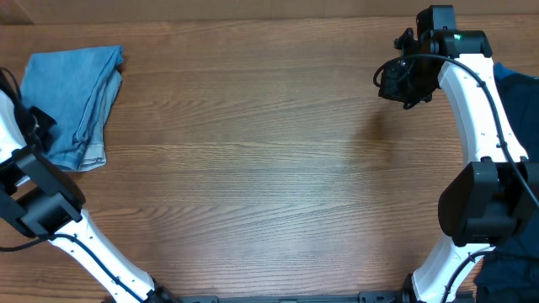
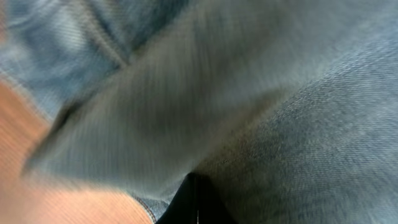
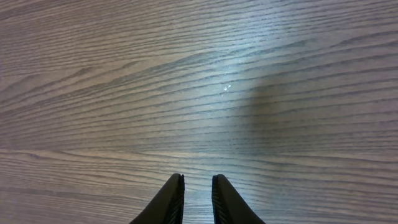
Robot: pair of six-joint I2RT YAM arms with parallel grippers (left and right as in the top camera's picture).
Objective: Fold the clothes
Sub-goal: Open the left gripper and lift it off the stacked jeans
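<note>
Jaws of the right gripper (image 3: pixel 196 194) nearly together, holding nothing, poised above bare brown wood-grain counter (image 1: pixel 269 160) at the far right. Left jaws shut; blurred grey-blue cloth fills most of that wrist view. Folded, faded light-blue denim garment (image 1: pixel 74 97) lying at the far left corner, long axis running front to back, just beside the left arm (image 1: pixel 38 202). Well apart from the right arm, so probably a left-arm reach.

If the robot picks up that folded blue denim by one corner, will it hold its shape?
Probably not. The folded jeans lie in soft, uneven layers with rumpled edges, so they would likely droop and unfold. Denim looks thick up close, so it is probably fairly heavy for cloth. Pushed, it would more likely bunch than slide neatly on the wooden table.
</note>
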